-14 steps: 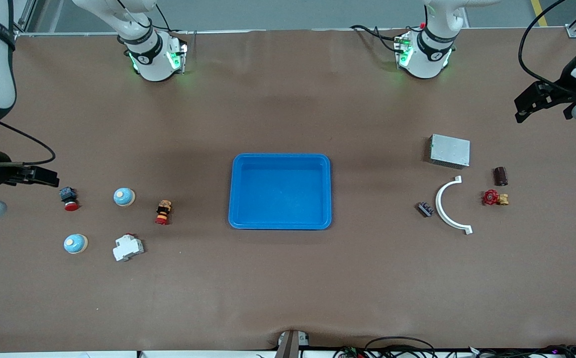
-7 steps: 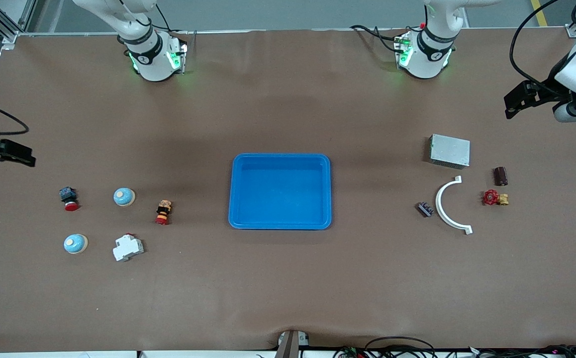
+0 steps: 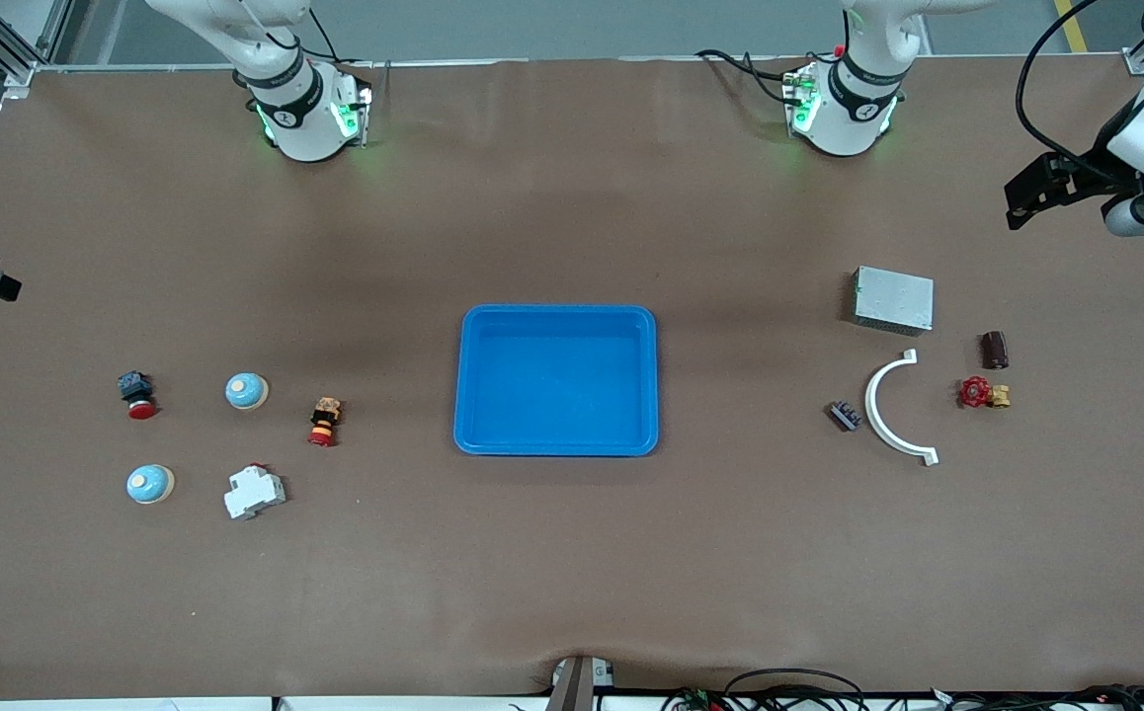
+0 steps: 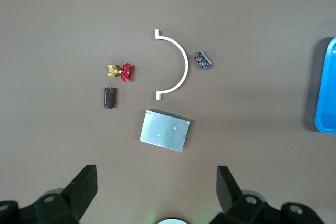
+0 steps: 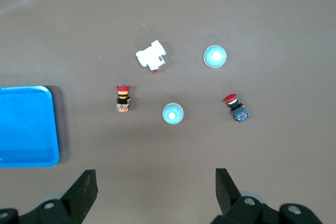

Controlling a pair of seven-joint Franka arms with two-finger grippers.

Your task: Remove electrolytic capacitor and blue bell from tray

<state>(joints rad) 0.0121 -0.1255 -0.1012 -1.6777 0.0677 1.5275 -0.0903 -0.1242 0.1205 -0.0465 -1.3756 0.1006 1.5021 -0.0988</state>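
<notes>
Arms first: I see both raised high and swung out toward their own ends of the table, wrists turned so each camera looks straight down on the brown table [image 3: 572, 573].

The left gripper [image 4: 155, 190] hangs in the air over the left arm's end, fingers spread wide with nothing between them. Seen from its wrist, the grey metal box [image 4: 164, 130] lies closest to the fingertips, roughly centred between them. Past the box from the fingers sits the capacitor [image 4: 109, 97], a small dark brown cylinder lying on its side, with the red valve [image 4: 124, 72] just beside it. The white curved bracket [image 4: 176, 64] arcs next to those, and the small black chip [image 4: 203, 60] lies near the bracket's outer curve. None of these touches the fingers.

The right gripper [image 5: 155, 187] is likewise up over the right arm's end, fingers released and empty; in the front view I only catch a dark tip of it at the frame's edge. From its wrist, one blue bell [image 5: 172, 114] lies nearest the fingertips, about midway between them. The second bell [image 5: 214, 56] is farther off, near the white breaker [image 5: 151, 56]. A red-capped push button [image 5: 235, 107] sits on the side of one finger, a striped red-and-yellow button [image 5: 123, 98] on the side of the other.

The blue tray [image 3: 556, 326] lies at the table's middle, well apart from both grippers, and I see nothing in it.
</notes>
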